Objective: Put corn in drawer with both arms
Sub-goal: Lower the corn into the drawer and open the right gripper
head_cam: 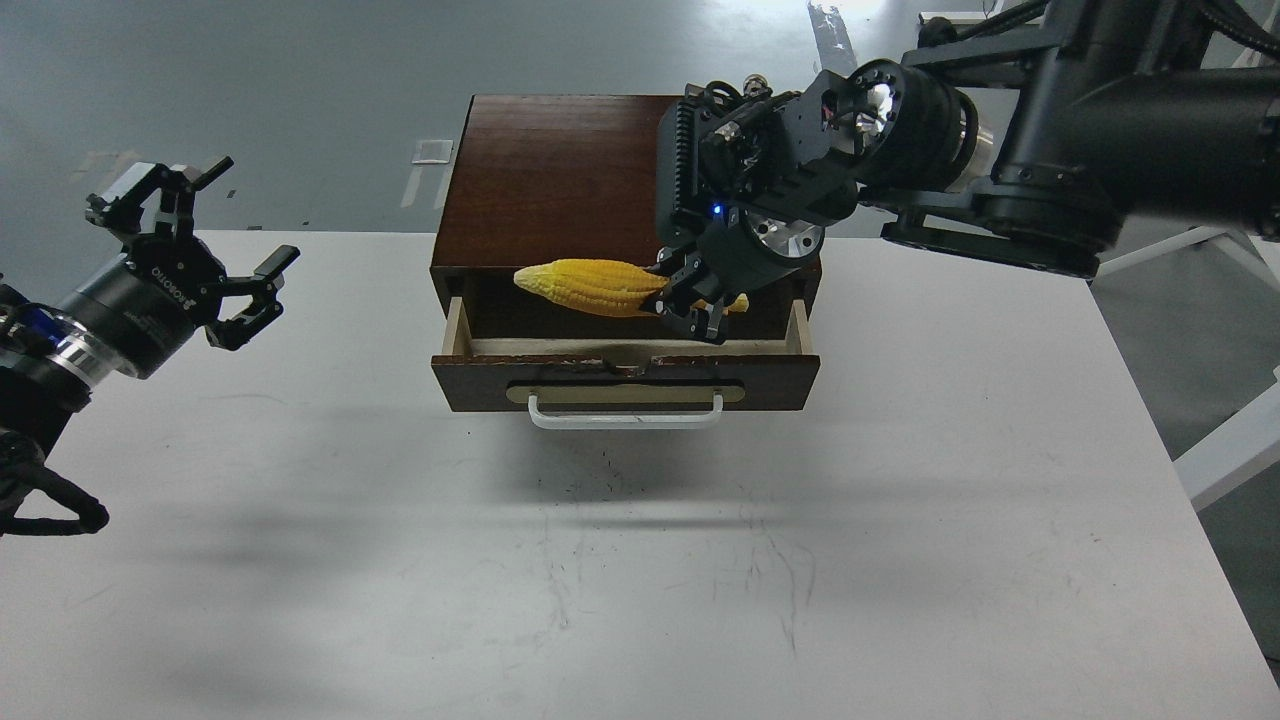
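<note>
The corn (590,286) hung level above the open drawer (625,340), gripped near its thicker end by the right tool (690,300), whose fingers were closed around the cob while its tapered tip pointed toward the left side of the cabinet (550,180). It sat over the gap between the cabinet front and the drawer's pale inner sides, not yet resting inside. The left tool (215,250) was held wide and empty, well apart from the drawer, above the white bench (640,560). The cob looked like moulded plastic, so it was probably light and stiff, unlikely to bend or bruise under the grip. Its rows of kernels should have given the fingers some purchase, though the glossy, rounded surface might let it roll or twist if pinched loosely. Holding it off-centre, as here, seemed workable for so light a thing; a grip across the middle would have balanced it better. The drawer appeared open wide enough to take the cob lying lengthwise, and its white handle (625,412) stood free at the front.
</note>
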